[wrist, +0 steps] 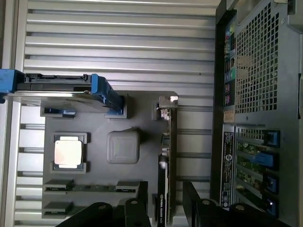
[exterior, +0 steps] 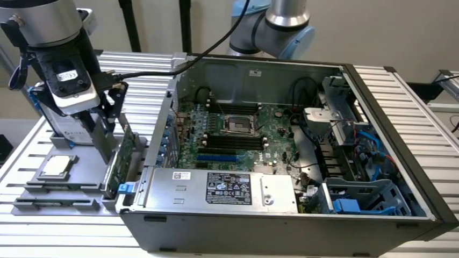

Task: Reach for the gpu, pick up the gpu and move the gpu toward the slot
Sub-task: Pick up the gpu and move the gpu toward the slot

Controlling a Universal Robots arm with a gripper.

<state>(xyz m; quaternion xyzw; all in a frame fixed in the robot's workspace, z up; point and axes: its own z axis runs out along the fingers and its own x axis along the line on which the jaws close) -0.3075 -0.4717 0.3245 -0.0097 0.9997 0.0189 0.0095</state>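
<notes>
The gpu (exterior: 123,153) stands on its long edge in a slot of the grey holder (exterior: 43,188), just outside the open computer case (exterior: 401,226), on the exterior view's left. It is a thin, flat green circuit board, upright and parallel to the case's left wall. In the wrist view the gpu (wrist: 165,156) shows edge-on as a narrow dark strip with green along it. A silver metal bracket (wrist: 166,101) sits at its far end.

The gripper (exterior: 104,142) hangs over the holder, right at the card. In the wrist view the gripper (wrist: 165,210) has its 2 black jaws apart, 1 on each side of the card's edge. A gap shows on both sides, so they do not clamp it.

On the same holder (wrist: 142,109) lie a square silver chip (wrist: 68,153) and a hard drive in a blue frame (wrist: 61,90), both apart from the card. The holder rests on a slatted metal surface (wrist: 118,38). Inside the case the green motherboard (exterior: 237,134) lies exposed.
</notes>
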